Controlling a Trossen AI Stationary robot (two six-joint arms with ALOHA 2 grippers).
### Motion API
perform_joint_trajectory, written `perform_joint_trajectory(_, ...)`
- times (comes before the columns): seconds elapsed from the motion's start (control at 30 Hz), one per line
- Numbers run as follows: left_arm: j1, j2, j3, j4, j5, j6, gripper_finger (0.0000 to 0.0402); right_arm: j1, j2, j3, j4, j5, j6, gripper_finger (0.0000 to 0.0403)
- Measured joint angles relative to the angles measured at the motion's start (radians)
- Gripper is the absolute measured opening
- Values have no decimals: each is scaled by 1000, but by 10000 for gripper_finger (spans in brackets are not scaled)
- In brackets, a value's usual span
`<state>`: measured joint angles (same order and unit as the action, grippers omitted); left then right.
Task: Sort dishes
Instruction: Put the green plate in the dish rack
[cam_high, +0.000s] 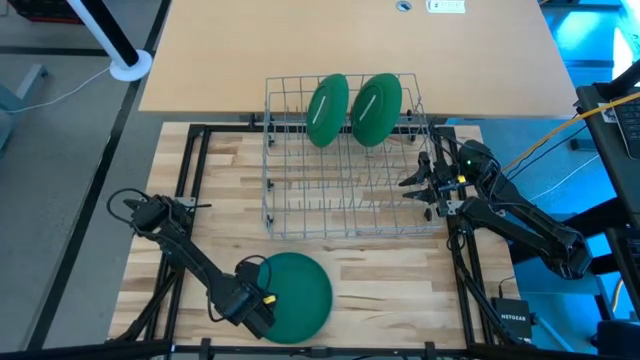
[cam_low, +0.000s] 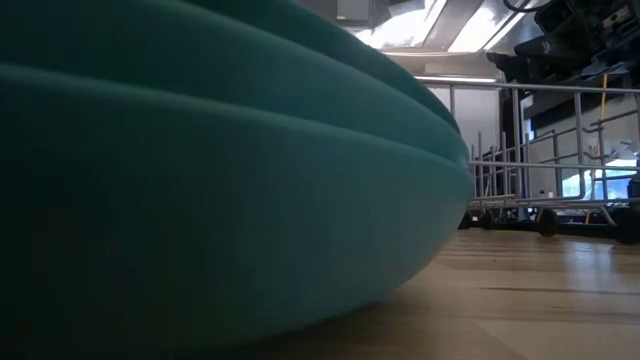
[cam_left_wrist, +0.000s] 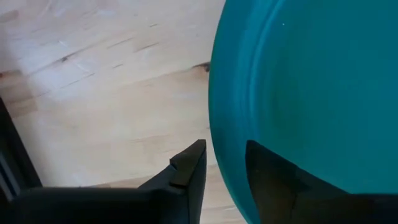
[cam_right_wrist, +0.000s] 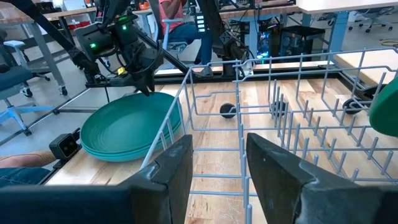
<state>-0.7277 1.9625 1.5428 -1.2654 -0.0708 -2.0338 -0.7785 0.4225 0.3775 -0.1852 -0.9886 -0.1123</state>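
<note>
A stack of green plates (cam_high: 295, 293) lies flat on the wooden table near its front edge; it also shows in the low view (cam_low: 200, 180) and the right wrist view (cam_right_wrist: 127, 134). My left gripper (cam_high: 255, 305) points down at the stack's left rim, open, with one finger outside the rim and one over the top plate. Two more green plates (cam_high: 328, 110) (cam_high: 377, 108) stand on edge in the far slots of the wire rack (cam_high: 345, 160). My right gripper (cam_high: 425, 185) waits open at the rack's right side. My left gripper comes from above with its fingers on either side of the top plate's left rim (cam_left_wrist: 227, 168). One finger (cam_left_wrist: 189, 174) is over the table and the other (cam_left_wrist: 273, 183) over the plate's inside. I cannot tell whether either finger touches the rim. The stack lies flat.
The wire rack (cam_right_wrist: 280, 93) stands at the table's middle, its near rows of slots bare. A black frame (cam_high: 190, 180) edges the wooden board. Bare wood lies between the rack and the stack, and to the stack's right.
</note>
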Motion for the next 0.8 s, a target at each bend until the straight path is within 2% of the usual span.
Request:
perform_joint_trajectory(0.37, 0, 0, -3, 21, 0, 0, 88, 0, 0, 0, 0, 0, -1, 154)
perform_joint_trajectory(0.57, 0, 1, -89, 157, 0, 1, 88, 0, 0, 0, 0, 0, -1, 154)
perform_joint_trajectory(0.8, 0, -14, -100, 149, 20, 0, 88, 0, 0, 0, 0, 0, -1, 154)
